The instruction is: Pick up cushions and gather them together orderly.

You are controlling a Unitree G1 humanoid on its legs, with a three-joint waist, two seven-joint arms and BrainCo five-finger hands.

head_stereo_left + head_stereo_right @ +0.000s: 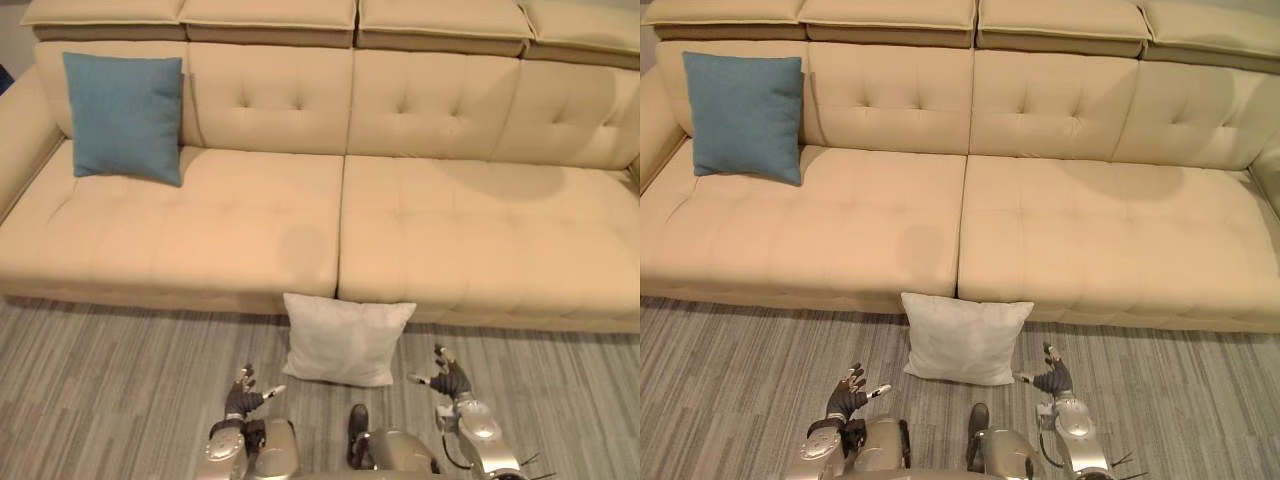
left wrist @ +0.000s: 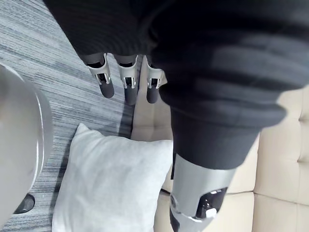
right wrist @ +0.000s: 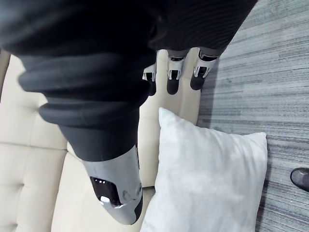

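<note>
A white cushion [image 1: 347, 339] leans upright on the floor against the front of the beige sofa [image 1: 450, 230], near its middle seam. A blue cushion [image 1: 125, 116] stands against the sofa's backrest at the far left. My left hand [image 1: 243, 395] hovers over the floor just left of the white cushion, fingers straight and spread, holding nothing. My right hand [image 1: 449, 377] is just right of the white cushion, also open and apart from it. Both wrist views show the white cushion [image 2: 111, 188] [image 3: 212, 179] past straight fingers [image 2: 128, 84] [image 3: 174, 77].
Grey striped wood floor [image 1: 110, 380] lies in front of the sofa. The seat cushions [image 1: 200, 220] between the blue cushion and the right end are bare.
</note>
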